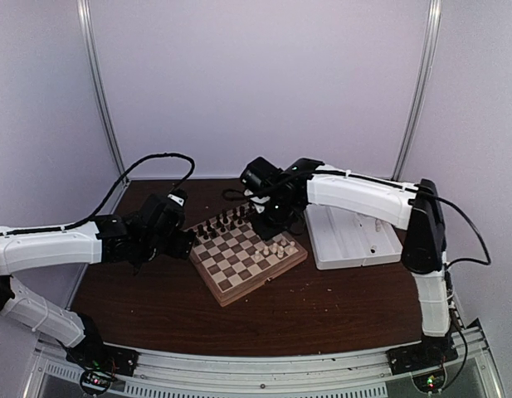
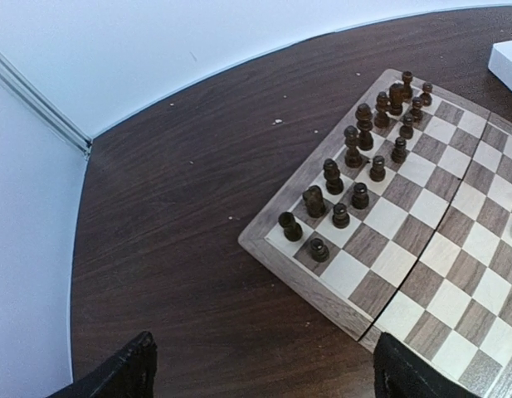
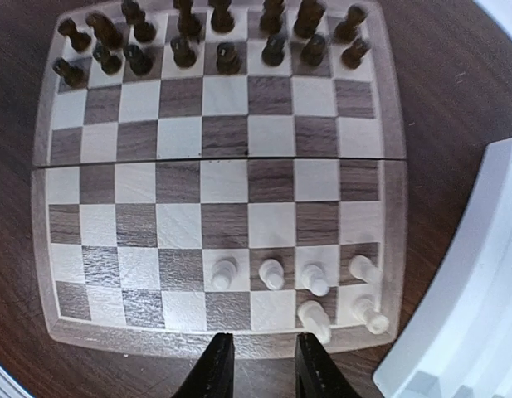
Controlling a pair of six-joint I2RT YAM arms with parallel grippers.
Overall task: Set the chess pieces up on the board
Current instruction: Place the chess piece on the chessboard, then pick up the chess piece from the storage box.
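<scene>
Six white pieces (image 3: 272, 272) stand in the corner of the board (image 3: 139, 336) nearest the tray (image 3: 471, 274), probably because that side fills first from there. The right gripper (image 3: 264, 361) hovers over the near rim, jaws narrowly parted, empty. The left gripper (image 2: 264, 377) hangs wide open beside the dark pieces (image 2: 355, 149), apparently keeping clear.

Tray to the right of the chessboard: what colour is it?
Plain white. The tray shows best in the top external view, against the dark wood table.
</scene>
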